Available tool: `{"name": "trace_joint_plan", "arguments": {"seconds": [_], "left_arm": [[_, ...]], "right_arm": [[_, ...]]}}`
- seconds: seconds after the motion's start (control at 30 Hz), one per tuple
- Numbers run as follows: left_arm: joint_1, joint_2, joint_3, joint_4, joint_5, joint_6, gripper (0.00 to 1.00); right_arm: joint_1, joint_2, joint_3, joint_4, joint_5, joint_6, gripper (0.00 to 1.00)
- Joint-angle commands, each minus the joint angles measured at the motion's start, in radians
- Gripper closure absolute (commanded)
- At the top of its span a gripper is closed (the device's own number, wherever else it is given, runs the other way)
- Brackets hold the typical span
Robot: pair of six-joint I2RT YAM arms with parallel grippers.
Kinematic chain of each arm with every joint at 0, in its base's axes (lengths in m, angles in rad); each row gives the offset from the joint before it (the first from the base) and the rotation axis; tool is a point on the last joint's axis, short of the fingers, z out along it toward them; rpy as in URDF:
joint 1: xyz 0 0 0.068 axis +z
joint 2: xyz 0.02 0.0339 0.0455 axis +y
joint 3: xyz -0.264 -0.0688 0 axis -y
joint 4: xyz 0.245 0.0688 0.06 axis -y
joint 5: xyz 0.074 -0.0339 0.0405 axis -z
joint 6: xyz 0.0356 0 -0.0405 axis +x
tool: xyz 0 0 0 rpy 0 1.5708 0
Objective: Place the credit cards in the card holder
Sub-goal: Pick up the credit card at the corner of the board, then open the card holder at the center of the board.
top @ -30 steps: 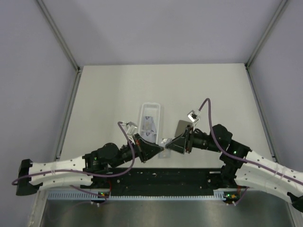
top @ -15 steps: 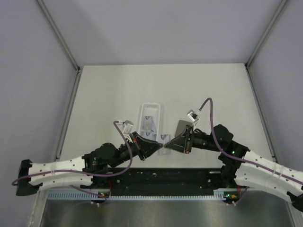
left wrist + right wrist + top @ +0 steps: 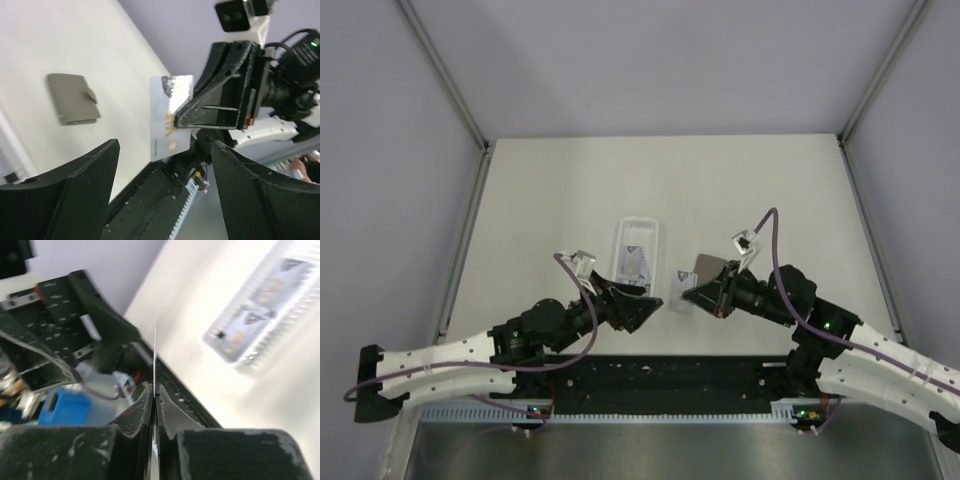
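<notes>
My left gripper's (image 3: 651, 306) jaws stand wide open with nothing in them. My right gripper's (image 3: 687, 293) jaws are clamped shut on one credit card (image 3: 170, 117), which stands on edge in the air. The two grippers face each other over the near part of the table (image 3: 560, 190), and the card sits just off the left fingertips (image 3: 107, 150) without touching them. Just beyond the right gripper, the card holder (image 3: 72, 98) lies closed on the table. To its left, the white tray (image 3: 624, 232) holds more credit cards (image 3: 245, 322).
</notes>
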Motion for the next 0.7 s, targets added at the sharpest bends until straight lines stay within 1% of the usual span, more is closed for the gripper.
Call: {"name": "trace_joint_plan", "arguments": {"seconds": [0.0,0.03,0.07,0.13,0.17,0.23,0.37,0.47,0.53,0.57,0.67], "left_arm": [[0.104,-0.016,0.069,-0.149,-0.073,0.046,0.2],[0.147,-0.006,0.077,-0.173,-0.036,0.049,0.2],[0.2,0.009,0.08,-0.183,0.013,0.05,0.2],[0.291,0.043,0.078,-0.169,0.105,0.055,0.22],[0.328,0.079,0.078,-0.151,0.151,0.064,0.23],[0.368,0.15,0.09,-0.123,0.205,0.092,0.26],[0.374,0.343,0.185,-0.101,0.269,0.148,0.35],[0.374,0.476,0.244,-0.075,0.303,0.162,0.42],[0.374,0.538,0.261,-0.04,0.314,0.164,0.45],[0.374,0.566,0.267,-0.016,0.35,0.164,0.46],[0.376,0.633,0.291,0.023,0.383,0.165,0.48]], "right_arm": [[-0.016,-0.016,0.113,-0.306,0.326,-0.053,0.95],[-0.031,-0.005,0.128,-0.343,0.338,-0.061,0.95],[-0.046,0.016,0.145,-0.377,0.349,-0.067,0.98],[-0.077,0.058,0.176,-0.462,0.396,-0.065,1.0],[-0.088,0.079,0.18,-0.481,0.425,-0.064,1.0],[-0.129,0.121,0.187,-0.504,0.449,-0.064,1.0],[-0.236,0.238,0.203,-0.51,0.438,-0.061,1.0],[-0.273,0.331,0.242,-0.506,0.435,-0.059,1.0],[-0.278,0.397,0.269,-0.497,0.44,-0.059,1.0],[-0.284,0.433,0.286,-0.49,0.435,-0.059,1.0],[-0.313,0.535,0.328,-0.481,0.392,-0.053,1.0]]}}
